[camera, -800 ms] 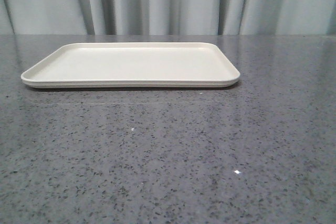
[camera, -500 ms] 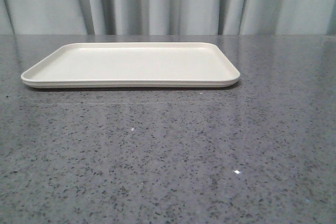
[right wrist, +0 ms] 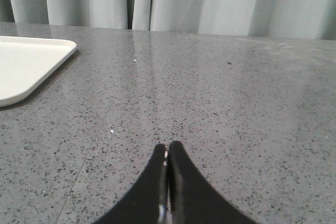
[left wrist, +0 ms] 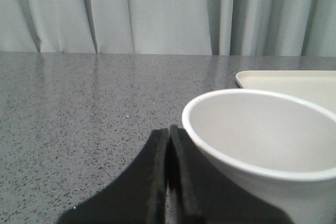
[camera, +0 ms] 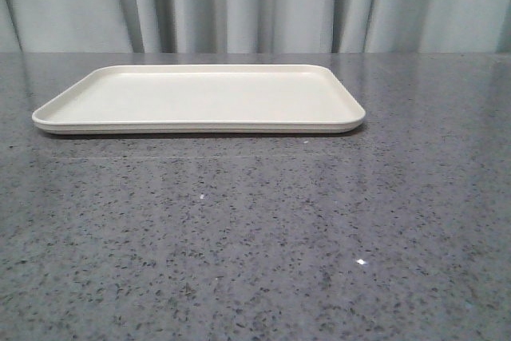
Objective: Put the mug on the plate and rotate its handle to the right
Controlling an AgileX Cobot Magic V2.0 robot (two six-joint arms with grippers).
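Observation:
The cream plate (camera: 200,100) lies flat at the back middle of the table in the front view, with nothing on it. Neither gripper nor the mug shows in that view. In the left wrist view the white mug (left wrist: 262,145) stands close beside my left gripper (left wrist: 169,129), its open mouth towards the camera. Its handle and smiley face are hidden. The left gripper is shut and empty, just beside the mug's rim. A corner of the plate (left wrist: 283,80) lies beyond the mug. My right gripper (right wrist: 167,147) is shut and empty over bare table, the plate's corner (right wrist: 31,66) off to one side.
The grey speckled table (camera: 255,229) runs to a grey curtain (camera: 255,5) at the back.

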